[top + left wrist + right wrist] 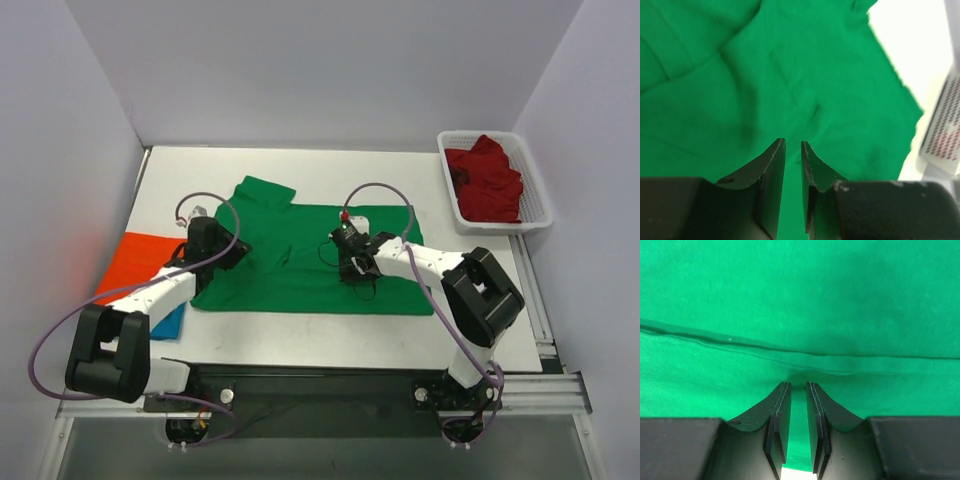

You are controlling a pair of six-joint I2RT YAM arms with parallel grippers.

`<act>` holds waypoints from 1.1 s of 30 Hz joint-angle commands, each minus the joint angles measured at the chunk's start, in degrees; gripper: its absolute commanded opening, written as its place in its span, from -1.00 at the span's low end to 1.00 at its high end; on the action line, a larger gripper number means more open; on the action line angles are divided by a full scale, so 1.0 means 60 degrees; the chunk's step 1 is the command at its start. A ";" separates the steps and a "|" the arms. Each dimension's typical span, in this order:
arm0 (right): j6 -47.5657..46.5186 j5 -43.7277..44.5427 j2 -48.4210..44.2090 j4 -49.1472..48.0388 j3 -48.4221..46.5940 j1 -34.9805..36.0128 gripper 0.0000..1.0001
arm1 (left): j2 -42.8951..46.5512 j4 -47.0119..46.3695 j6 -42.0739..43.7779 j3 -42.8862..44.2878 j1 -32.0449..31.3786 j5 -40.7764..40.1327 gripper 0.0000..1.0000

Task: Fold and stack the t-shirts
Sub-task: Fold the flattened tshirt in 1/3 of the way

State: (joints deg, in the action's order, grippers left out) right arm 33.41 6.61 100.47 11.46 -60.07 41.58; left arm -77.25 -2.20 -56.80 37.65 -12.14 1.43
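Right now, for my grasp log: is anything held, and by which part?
Nothing visible: left gripper and right gripper, slightly open, over the bright green cloth t-shirt.

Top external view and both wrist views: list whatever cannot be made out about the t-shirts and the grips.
- Blue t-shirt: top view, only a sliver shows beside the left arm; the rest is hidden.
- Left gripper and right gripper: wrist views, jaws narrowly apart over the green t-shirt; whether cloth is pinched is unclear.
- Dark red t-shirt: crumpled in the basket; its layout is unreadable.
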 commanded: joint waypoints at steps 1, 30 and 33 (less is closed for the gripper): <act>0.0188 0.0129 -0.0089 0.0169 -0.0373 -0.0060 -0.59 | 0.0351 -0.0015 0.0032 -0.0312 -0.0407 0.0215 -0.42; -0.0324 0.0641 0.0584 0.0331 -0.0930 -0.0456 -0.57 | 0.0688 0.0351 0.0384 -0.1192 -0.1258 -0.0019 -0.47; -0.0455 0.0729 0.0774 0.0345 -0.1105 -0.0500 -0.57 | 0.0717 0.0351 0.0413 -0.1177 -0.1229 0.0010 -0.48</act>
State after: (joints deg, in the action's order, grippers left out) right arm 32.08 8.38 103.98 11.62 -64.25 39.00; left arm -74.46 -0.08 -55.42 30.55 -19.57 1.80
